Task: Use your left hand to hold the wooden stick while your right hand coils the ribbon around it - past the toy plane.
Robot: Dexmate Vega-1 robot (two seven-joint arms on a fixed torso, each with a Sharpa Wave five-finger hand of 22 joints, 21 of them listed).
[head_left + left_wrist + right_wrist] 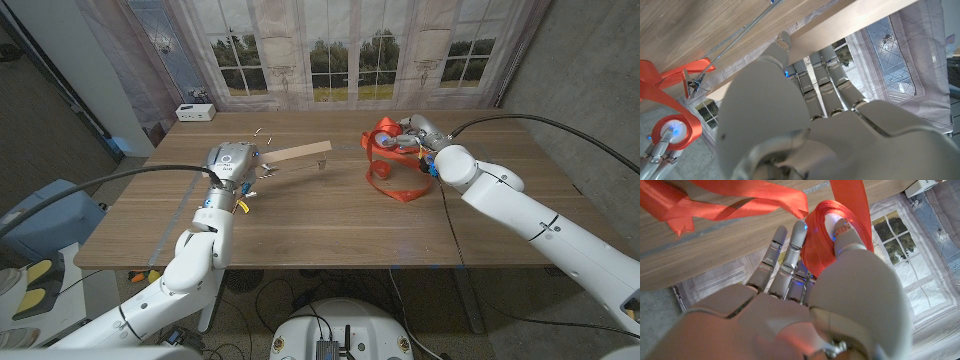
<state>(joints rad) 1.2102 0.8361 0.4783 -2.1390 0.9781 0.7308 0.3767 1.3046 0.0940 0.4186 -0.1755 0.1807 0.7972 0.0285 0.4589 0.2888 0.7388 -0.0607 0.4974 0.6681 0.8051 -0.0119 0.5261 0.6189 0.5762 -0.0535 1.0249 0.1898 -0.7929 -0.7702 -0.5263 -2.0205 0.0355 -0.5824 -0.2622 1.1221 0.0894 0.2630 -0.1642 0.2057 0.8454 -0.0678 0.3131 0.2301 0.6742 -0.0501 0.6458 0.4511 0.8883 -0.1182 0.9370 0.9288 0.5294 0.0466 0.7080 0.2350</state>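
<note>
My left hand (pixel 236 164) grips the pale wooden stick (pixel 302 153), which reaches towards the table's middle. In the left wrist view its fingers (pixel 826 75) lie along the stick (pixel 855 19). Towards the far side of the table, my right hand (pixel 424 134) holds the red ribbon roll (pixel 384 140). Loose ribbon (pixel 395 186) loops down from it onto the wood. In the right wrist view the thumb and fingers of that hand (pixel 805 305) clasp the roll (pixel 826 230), and a free strand (pixel 740 205) trails away. The ribbon (pixel 671 80) stands apart from the stick.
A small white box (pixel 195 112) sits at the far left corner of the wooden table (pixel 330 225). Curtains and windows (pixel 350 50) stand behind the far edge. Cables run off both arms over the table's sides.
</note>
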